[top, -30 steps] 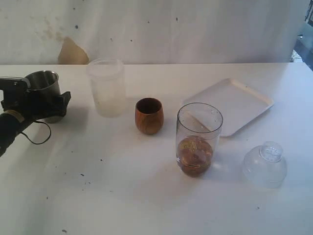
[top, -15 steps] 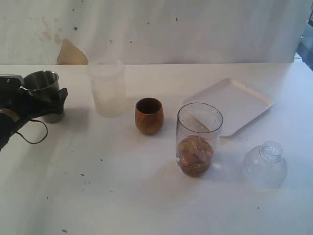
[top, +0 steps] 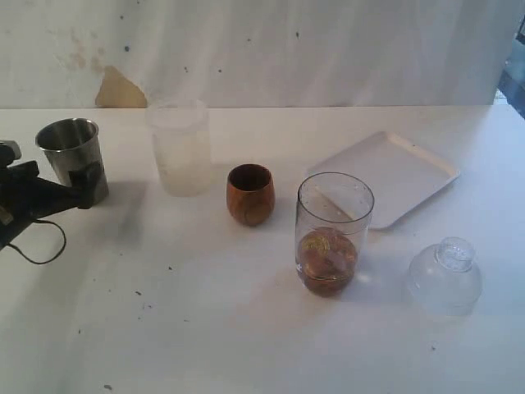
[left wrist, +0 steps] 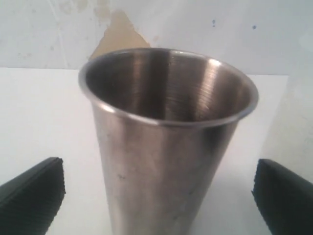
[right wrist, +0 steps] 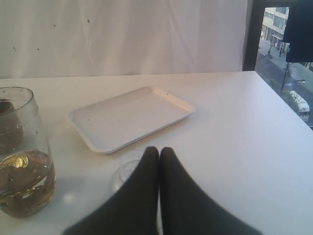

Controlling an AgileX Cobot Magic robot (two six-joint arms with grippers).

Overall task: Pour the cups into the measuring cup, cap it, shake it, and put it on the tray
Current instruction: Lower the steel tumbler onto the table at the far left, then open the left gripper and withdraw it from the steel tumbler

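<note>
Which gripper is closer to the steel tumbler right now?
Left. The left gripper is open with the steel tumbler between its fingers; the right gripper is shut, far off near the tray.

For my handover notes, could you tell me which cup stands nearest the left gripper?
The stainless-steel tumbler, directly before the open left gripper; the wooden cup and frosted cup stand farther off.

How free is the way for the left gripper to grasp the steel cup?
Probably free, yes. The left gripper is open, and the steel cup stands upright just ahead, centred between its spread fingers. Nothing else is seen between them.
</note>
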